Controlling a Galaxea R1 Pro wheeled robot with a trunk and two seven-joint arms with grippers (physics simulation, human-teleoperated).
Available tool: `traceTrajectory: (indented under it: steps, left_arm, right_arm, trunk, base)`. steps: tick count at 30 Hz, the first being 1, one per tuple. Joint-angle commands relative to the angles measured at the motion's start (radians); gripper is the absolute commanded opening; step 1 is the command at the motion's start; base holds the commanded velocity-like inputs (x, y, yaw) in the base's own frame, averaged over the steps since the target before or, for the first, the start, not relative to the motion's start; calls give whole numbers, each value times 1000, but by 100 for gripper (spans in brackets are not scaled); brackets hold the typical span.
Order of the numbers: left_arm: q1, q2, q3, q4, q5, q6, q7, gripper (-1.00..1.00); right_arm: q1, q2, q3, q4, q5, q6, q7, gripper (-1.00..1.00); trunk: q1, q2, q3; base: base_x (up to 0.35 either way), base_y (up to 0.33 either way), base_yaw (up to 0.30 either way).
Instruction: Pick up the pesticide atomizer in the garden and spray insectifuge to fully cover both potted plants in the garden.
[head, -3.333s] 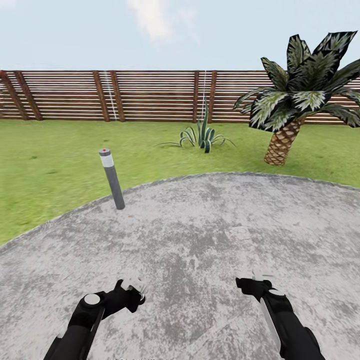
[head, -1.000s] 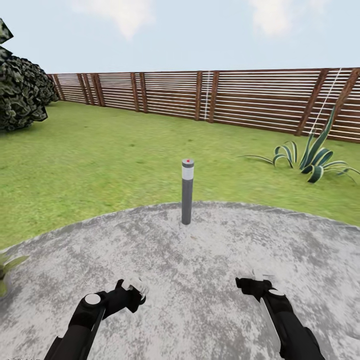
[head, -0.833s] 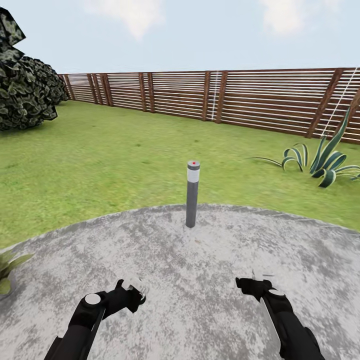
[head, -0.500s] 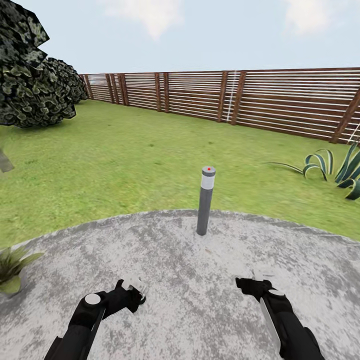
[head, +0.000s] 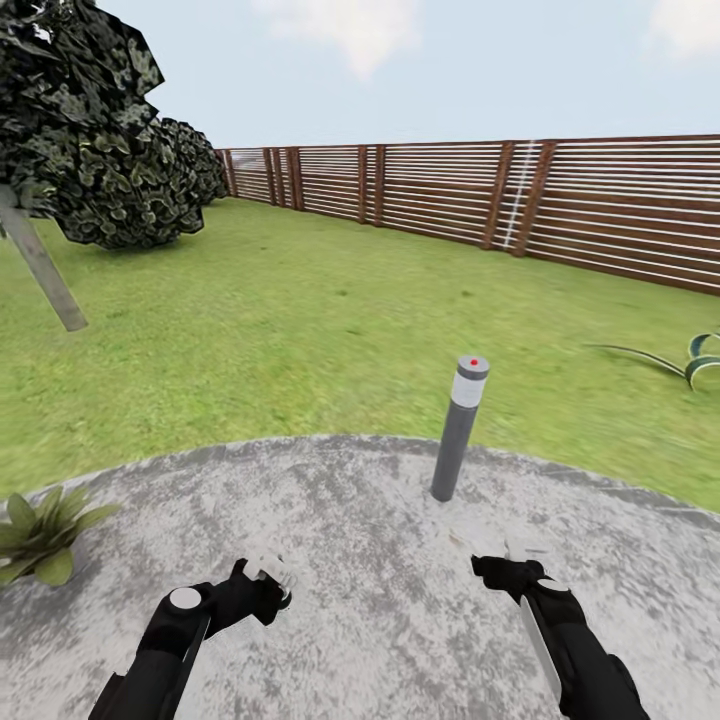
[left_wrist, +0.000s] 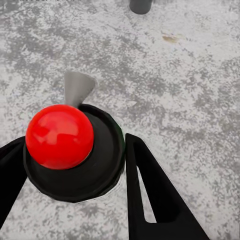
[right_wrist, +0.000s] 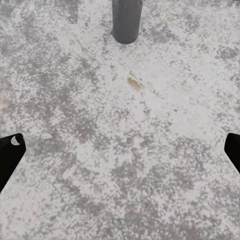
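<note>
The robot looks to be in the carry step: the left tool (head: 266, 575) seems pinched on the pesticide atomizer (left_wrist: 95, 170), seen end-on in the left wrist view as a black round top with a red ball and a grey cone, touching both fingers. The right tool (head: 522, 556) is spread wide and empty. One potted plant (head: 45, 520) sits at the patio's (head: 360, 540) left edge, well apart; next the robot must turn towards it, close in and aim the nozzle. A bollard lamp (head: 458, 430) stands ahead, with lawn (head: 300, 320), slatted fence (head: 520, 205) and dark bush (head: 110, 170) beyond
</note>
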Motion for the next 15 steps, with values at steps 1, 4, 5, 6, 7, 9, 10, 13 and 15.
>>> traceTrajectory:
  steps: [1, 4, 5, 6, 7, 9, 10, 13, 15]
  left_arm:
    - [-1, -1, 3, -1, -6, 4, -9, -100]
    - [-1, -1, 2, -1, -6, 4, -9, -100]
    - [-1, -1, 2, -1, -6, 4, -9, -100]
    - [-1, -1, 3, -1, -6, 3, -9, -100]
    - [0, -1, 3, -1, -6, 4, -9, -100]
    - [-1, -1, 3, -1, -6, 4, -9, -100]
    - [-1, -1, 3, -2, -6, 4, -9, -100]
    - [-1, -1, 3, -1, -6, 4, -9, -100]
    - [-1, -1, 3, -2, -6, 4, -9, -100]
  right_arm:
    - [0, 0, -2, -2, 8, 6, 5, 100]
    - [0, 1, -2, -2, 8, 6, 5, 100]
    - [0, 0, -2, -2, 8, 6, 5, 100]
    - [0, 0, -2, -2, 8, 6, 5, 100]
    - [0, 0, -2, -2, 8, 6, 5, 100]
    - [0, 0, -2, -3, 8, 6, 5, 100]
    - [0, 0, -2, -2, 8, 6, 5, 100]
    - [0, 0, -2, -2, 8, 6, 5, 100]
    - [0, 0, -2, -2, 8, 6, 5, 100]
  trunk:
    - [1, 0, -1]
    - [1, 0, -1]
    - [1, 0, -1]
    - [1, 0, -1]
    - [1, 0, -1]
    - [1, 0, -1]
    - [1, 0, -1]
    - [1, 0, -1]
    - [1, 0, -1]
  base:
    - [336, 0, 258]
    - [333, 0, 258]
    - [316, 0, 258]
    - [305, 0, 258]
    - [287, 0, 258]
    - [270, 0, 258]
    - [231, 0, 258]
    - [181, 0, 258]
    - [69, 0, 258]
